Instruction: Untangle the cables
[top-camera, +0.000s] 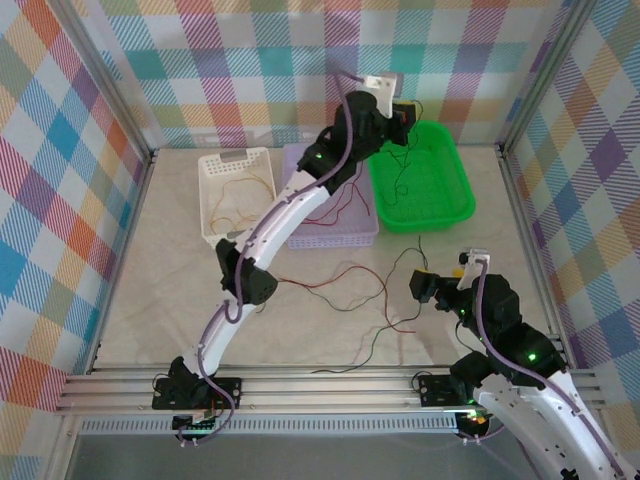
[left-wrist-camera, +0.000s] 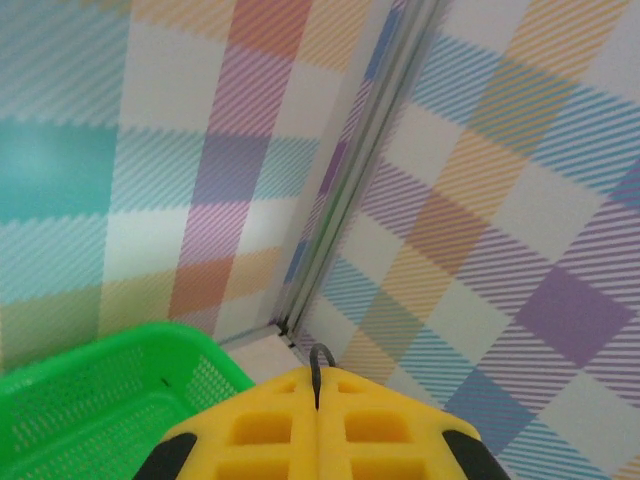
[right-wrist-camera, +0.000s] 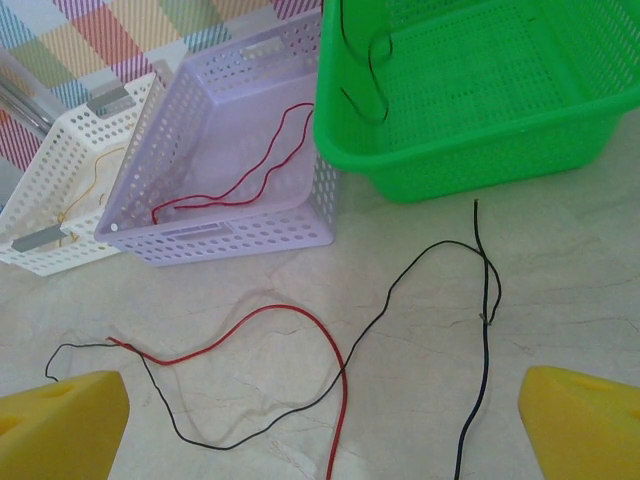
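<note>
My left gripper (top-camera: 402, 116) hangs over the back of the green basket (top-camera: 455, 190), its yellow fingers (left-wrist-camera: 260, 425) shut on a dark cable end (left-wrist-camera: 319, 368). That black cable (top-camera: 400, 176) dangles down into the basket. On the table lie a red cable (right-wrist-camera: 262, 315), a thin black cable (right-wrist-camera: 420, 268) crossing it, and a thicker dark cable (right-wrist-camera: 485, 345). My right gripper (right-wrist-camera: 320, 440) hovers open above them, fingertips (right-wrist-camera: 62, 425) wide apart and holding nothing. In the top view the right gripper (top-camera: 422, 284) sits right of the loose cables (top-camera: 345, 296).
A lavender basket (right-wrist-camera: 135, 185) holds a red cable (right-wrist-camera: 262, 160). A white basket (top-camera: 210, 200) at the back left holds a yellow cable (top-camera: 243, 192). The green basket (right-wrist-camera: 470, 160) holds a black cable (right-wrist-camera: 362, 70). Checkered walls and metal posts (left-wrist-camera: 345, 190) close in the table.
</note>
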